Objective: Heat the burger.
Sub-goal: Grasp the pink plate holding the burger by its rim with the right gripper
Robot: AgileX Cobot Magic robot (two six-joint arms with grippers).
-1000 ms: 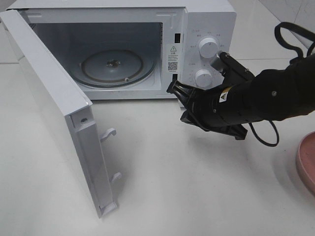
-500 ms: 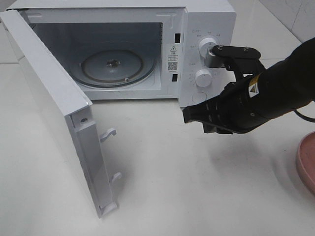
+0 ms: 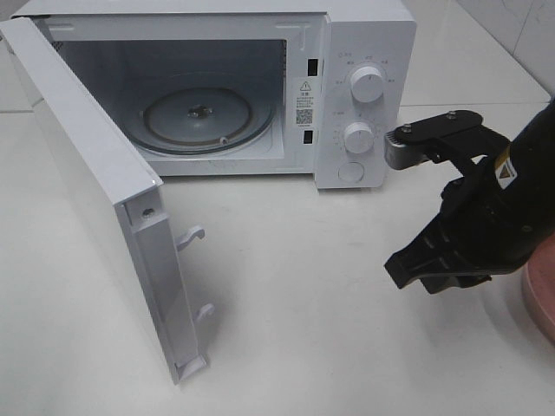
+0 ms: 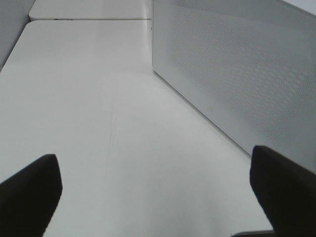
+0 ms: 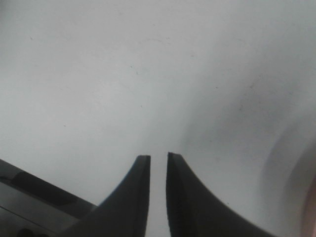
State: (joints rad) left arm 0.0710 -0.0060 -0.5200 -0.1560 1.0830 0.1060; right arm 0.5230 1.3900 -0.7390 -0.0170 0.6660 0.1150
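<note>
Retraction of right gripper [image 3: 403, 269] from the white microwave oven [image 3: 364, 35], hinged door [image 3: 78, 165] open, brings it near the round pink plate [image 3: 542, 295] at its left; jaws slightly parted, empty. Left gripper [image 4: 153, 160] spread wide, empty. Burger not visible; pickup judged next.

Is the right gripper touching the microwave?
Apart. The exterior high view shows bare table between the right gripper and the microwave.

My white tabletop [image 3: 312, 347] sits plain and a bit scuffed under soft even light, pale tiles [image 3: 520, 26] beyond.
</note>
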